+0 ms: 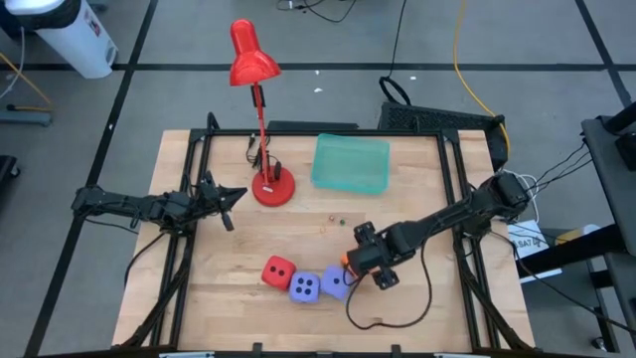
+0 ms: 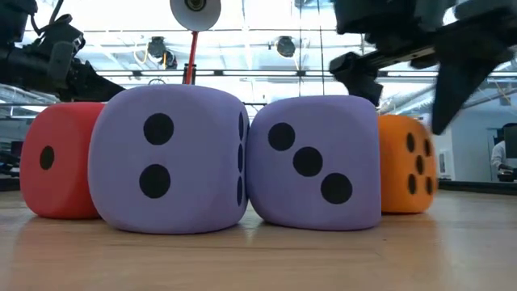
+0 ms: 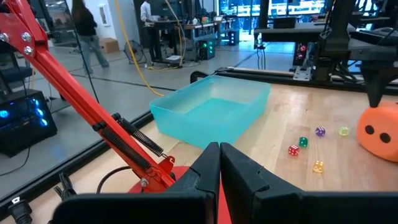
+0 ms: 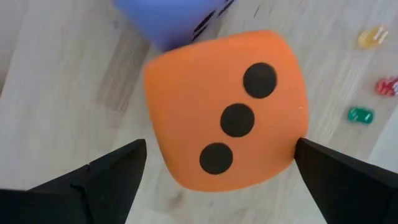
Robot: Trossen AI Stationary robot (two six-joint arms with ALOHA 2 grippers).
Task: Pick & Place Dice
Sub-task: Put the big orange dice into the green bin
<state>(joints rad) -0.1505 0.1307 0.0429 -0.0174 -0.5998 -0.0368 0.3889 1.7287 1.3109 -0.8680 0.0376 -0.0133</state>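
Orange die (image 4: pixel 227 112) sits directly beneath the right gripper (image 4: pixel 221 165), three pips in a diagonal row facing up; we find the fingers spread wide either side, not touching it. Beyond it a purple die (image 4: pixel 168 18) is cut off. Left gripper (image 3: pixel 219 163) waits with fingers pressed together beside the lamp base.

Wooden table (image 1: pixel 199 278) with its load

Four dice at 6 o'clock: red (image 1: pixel 278 270), two purple (image 1: pixel 304 287), orange (image 1: pixel 348 263); lamp (image 1: pixel 271 187) and tray (image 1: pixel 351 164) at 12.
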